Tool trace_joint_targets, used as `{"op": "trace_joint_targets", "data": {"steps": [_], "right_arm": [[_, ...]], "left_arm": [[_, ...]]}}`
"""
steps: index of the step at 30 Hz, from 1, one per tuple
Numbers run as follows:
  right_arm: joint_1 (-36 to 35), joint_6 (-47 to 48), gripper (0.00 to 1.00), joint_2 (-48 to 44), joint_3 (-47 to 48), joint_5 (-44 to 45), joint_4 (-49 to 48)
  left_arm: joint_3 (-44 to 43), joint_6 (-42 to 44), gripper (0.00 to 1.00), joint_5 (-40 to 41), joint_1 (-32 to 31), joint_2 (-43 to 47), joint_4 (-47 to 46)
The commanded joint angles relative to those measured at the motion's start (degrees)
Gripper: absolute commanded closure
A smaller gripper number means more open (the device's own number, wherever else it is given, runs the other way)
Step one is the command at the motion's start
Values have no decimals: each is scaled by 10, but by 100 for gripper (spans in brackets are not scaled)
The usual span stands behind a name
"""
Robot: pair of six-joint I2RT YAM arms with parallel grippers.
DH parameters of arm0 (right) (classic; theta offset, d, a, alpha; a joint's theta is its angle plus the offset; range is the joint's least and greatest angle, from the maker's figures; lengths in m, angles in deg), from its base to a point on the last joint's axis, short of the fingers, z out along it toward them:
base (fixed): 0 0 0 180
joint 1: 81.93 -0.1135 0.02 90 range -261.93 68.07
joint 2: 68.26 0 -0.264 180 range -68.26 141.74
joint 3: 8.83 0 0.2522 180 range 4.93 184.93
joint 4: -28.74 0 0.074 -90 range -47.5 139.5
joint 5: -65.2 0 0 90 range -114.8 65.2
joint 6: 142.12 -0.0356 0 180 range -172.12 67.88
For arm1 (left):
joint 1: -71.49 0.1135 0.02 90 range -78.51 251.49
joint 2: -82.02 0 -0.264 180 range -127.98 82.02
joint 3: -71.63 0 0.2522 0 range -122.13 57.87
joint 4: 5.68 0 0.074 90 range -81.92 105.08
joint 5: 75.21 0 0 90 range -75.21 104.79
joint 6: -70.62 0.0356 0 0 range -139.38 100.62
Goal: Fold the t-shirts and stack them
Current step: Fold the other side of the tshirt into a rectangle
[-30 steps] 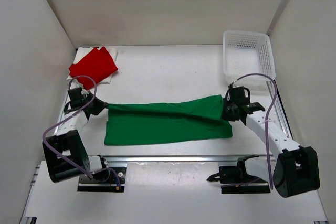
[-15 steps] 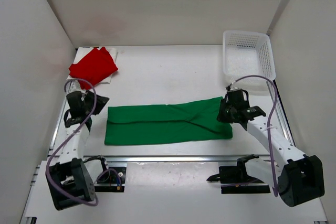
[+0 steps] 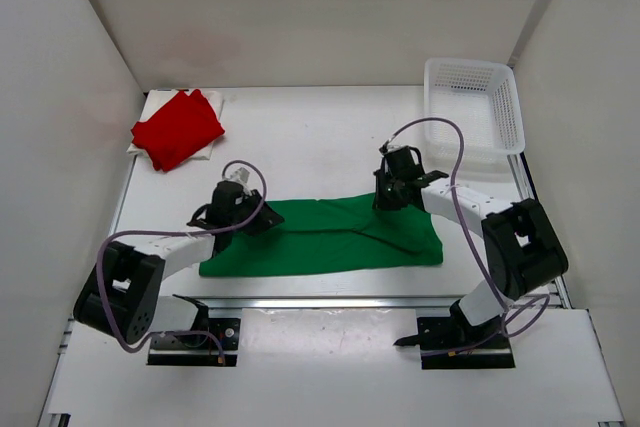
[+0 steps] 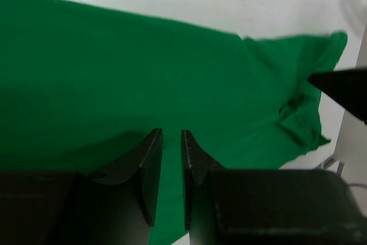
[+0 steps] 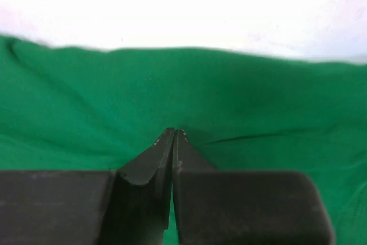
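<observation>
Two shirts look finished at ten o'clock: the red t-shirt (image 3: 178, 127) on the cream-white t-shirt (image 3: 152, 107). Your green t-shirt (image 3: 330, 237) lies as a long band at the centre of the table (image 3: 300, 137), toward six o'clock, seemingly mid-fold. Your left gripper (image 4: 171, 136) hangs over its nine o'clock end, jaws narrowly parted, holding nothing. Your right gripper (image 5: 174, 133), pressed together, sits at the twelve o'clock edge. Next, I judge, you need a pinch at each end to fold across.

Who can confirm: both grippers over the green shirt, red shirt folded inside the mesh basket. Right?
No. The red shirt lies folded in the far left corner, not in the mesh basket; the top external view shows it. Left gripper and right gripper are over the green shirt.
</observation>
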Motion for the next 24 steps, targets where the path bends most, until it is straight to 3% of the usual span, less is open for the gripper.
{"op": "trace_joint_targets", "data": {"steps": [1,9,16,24], "right_arm": [[-12,0,100,-14,-10,-18,-37],[-32,-8,100,-86,-128,-60,-29],[-136,-40,100,-199,-157,-67,37],[-116,-40,76,-220,-145,-27,52]], "left_arm": [[12,-6,70,20,-55,15,-58],[46,-7,70,16,-76,23,-115],[66,-18,71,10,-73,31,-146],[52,-16,70,17,-102,17,-152]]}}
